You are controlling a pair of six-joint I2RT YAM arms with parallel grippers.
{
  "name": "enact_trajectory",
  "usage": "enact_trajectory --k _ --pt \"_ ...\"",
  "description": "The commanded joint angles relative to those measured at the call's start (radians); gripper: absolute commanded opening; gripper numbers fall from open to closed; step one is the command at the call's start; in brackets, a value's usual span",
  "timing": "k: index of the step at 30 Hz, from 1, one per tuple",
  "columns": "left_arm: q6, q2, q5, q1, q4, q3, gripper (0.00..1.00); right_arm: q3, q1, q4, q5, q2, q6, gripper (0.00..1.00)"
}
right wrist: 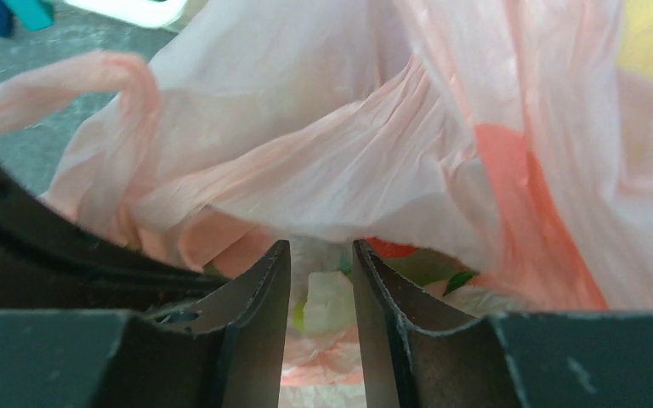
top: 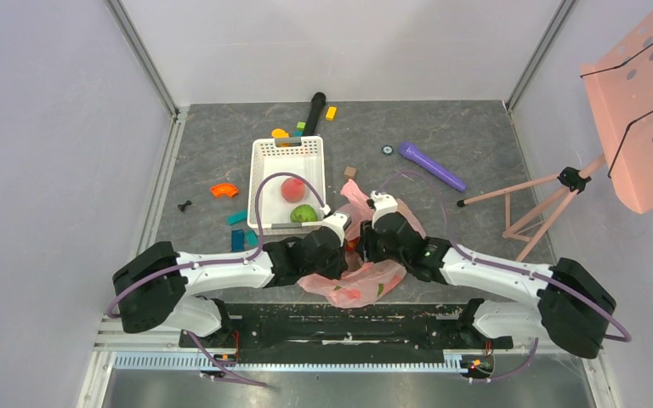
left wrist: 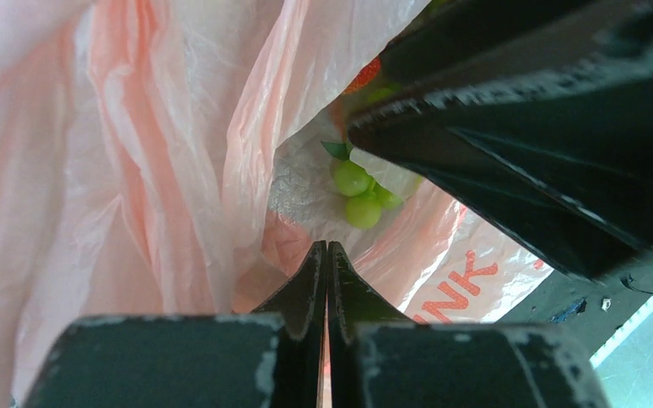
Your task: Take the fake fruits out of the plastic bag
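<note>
The pink plastic bag lies crumpled at the near table edge between both arms. My left gripper is shut on a fold of the bag's film, holding its mouth up. Inside the bag lie a cluster of small green berries and a red-orange fruit. My right gripper reaches into the mouth, its jaws a narrow gap apart. A pale whitish-green piece shows in that gap, untouched. A pink-red peach and a green apple sit in the white basket.
Behind the arms stands the white basket. A purple cylinder, a black cylinder, an orange arc and blue blocks lie scattered around it. A pink music stand on tripod legs crowds the right side.
</note>
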Motion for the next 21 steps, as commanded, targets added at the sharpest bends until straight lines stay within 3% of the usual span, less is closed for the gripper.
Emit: enact_trajectory --k 1,7,15,21 --pt "-0.030 -0.002 0.001 -0.003 0.038 0.007 0.02 0.106 0.002 -0.093 0.161 0.064 0.014 0.35" --pt "-0.031 0.004 0.002 -0.003 0.069 0.002 0.02 0.126 0.002 -0.253 0.303 0.042 0.090 0.36" --pt "-0.028 0.036 0.015 -0.002 0.074 0.020 0.02 0.091 -0.001 -0.334 0.377 -0.002 0.152 0.43" --pt "-0.028 0.041 0.020 -0.003 0.074 0.024 0.02 0.057 -0.008 -0.278 0.372 -0.033 0.135 0.56"
